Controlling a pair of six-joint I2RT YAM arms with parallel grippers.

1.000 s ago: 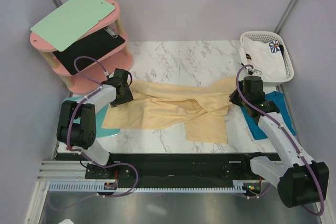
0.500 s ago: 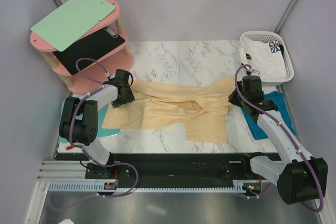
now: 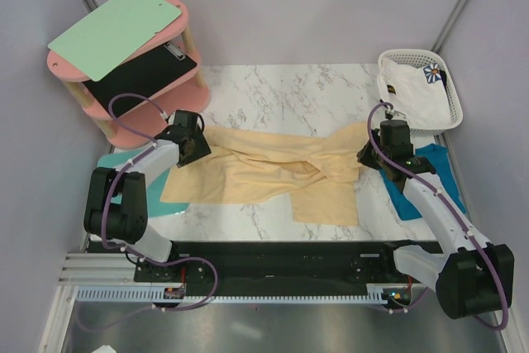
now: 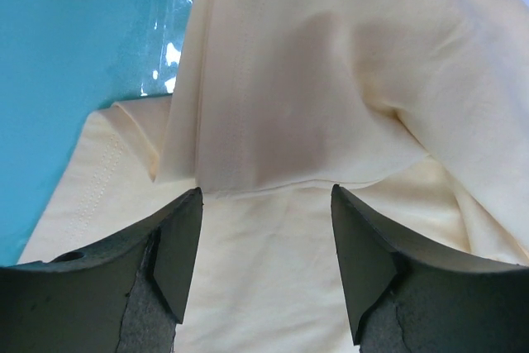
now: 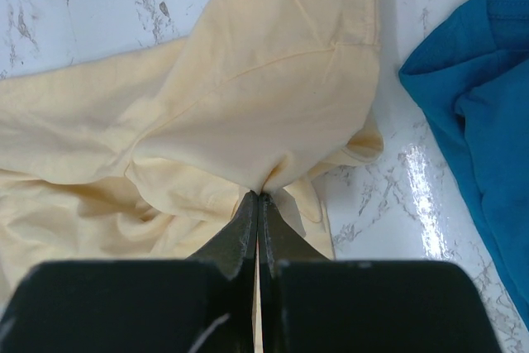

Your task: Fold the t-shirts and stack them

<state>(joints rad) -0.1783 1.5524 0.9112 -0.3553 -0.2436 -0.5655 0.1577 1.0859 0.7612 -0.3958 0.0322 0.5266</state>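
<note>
The yellow shirt [image 3: 281,175] lies rumpled between both pincers. The right pincer [image 5: 260,197] is clamped on its edge; the left pincer [image 4: 264,204] gapes wide over a fold. The teal shirt [image 3: 446,169], just right of the right pincer, is partly hidden under that arm.

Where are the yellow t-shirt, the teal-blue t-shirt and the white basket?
yellow t-shirt [image 3: 264,173], top view, middle of its rumpled body.
teal-blue t-shirt [image 5: 488,97], right wrist view, cloth near its left edge.
white basket [image 3: 409,55], top view, far rim.

Marble tabletop [image 3: 281,93], pink shelf [image 3: 139,128], lilac walls [image 3: 289,6]
</note>
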